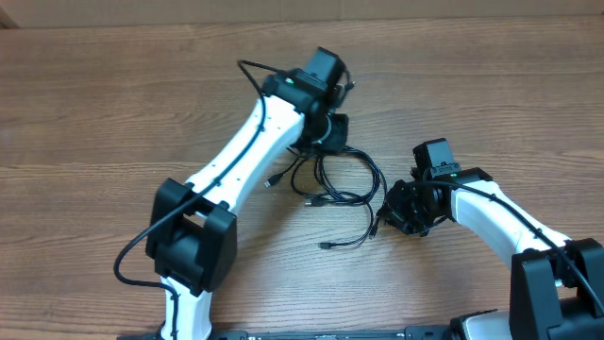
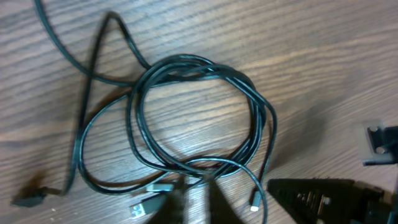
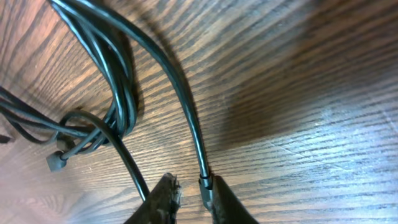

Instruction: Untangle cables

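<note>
Several cables [image 1: 335,179]: light, limp, I judge; loops [image 2: 199,118] drag together.
Hold: plug end [image 3: 204,185] right of loops.
My right hand [image 3: 189,198]: narrow around it, grip unclear.
My left hand [image 2: 198,200]: blurred, cannot tell.

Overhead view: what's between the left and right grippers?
Only the cables, looped on the wood table, lie between the left gripper and right gripper; overhead shows it.
</note>
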